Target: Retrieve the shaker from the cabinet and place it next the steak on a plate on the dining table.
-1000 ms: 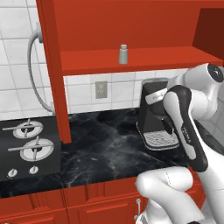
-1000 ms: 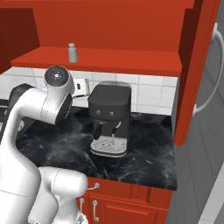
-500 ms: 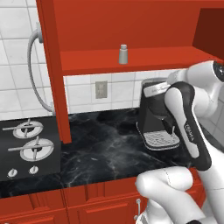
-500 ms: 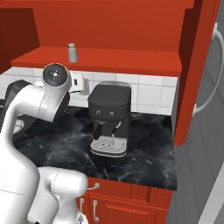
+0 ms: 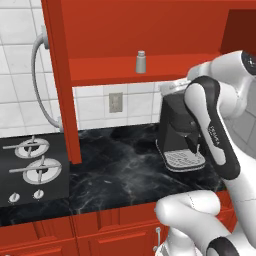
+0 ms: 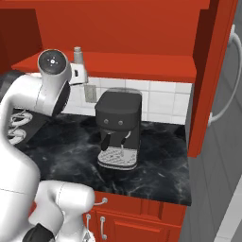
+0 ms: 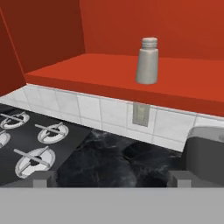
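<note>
One shaker [image 5: 141, 61] stands upright on the red shelf of the cabinet [image 5: 150, 70], untouched, close to the shelf's front lip; the right base view shows it [image 6: 78, 55] at the shelf's left end, just past the arm's round joint. Compared with a second ago the arm's elbow has lifted and swung in toward the shelf: in the left base view the forearm now covers less of the coffee machine [image 5: 180, 131], and in the right base view the joint cap sits higher, close beside the shaker. Base has not driven; stove burners [image 5: 34, 170], wall outlet [image 5: 115, 102] and counter sit where they were. Hand view looks along the gripper [image 7: 112, 177] at the shaker [image 7: 147, 61], which sits above and right of centre, apart from the tips. Fingers spread wide, nothing between them. Reads as the reach phase, early in the task: the hand probably needs to rise to shelf level and shift toward the shaker before closing. Risk guess: clipping the shelf edge or tipping the narrow shaker. Steak, plate and dining table not reached yet.
</note>
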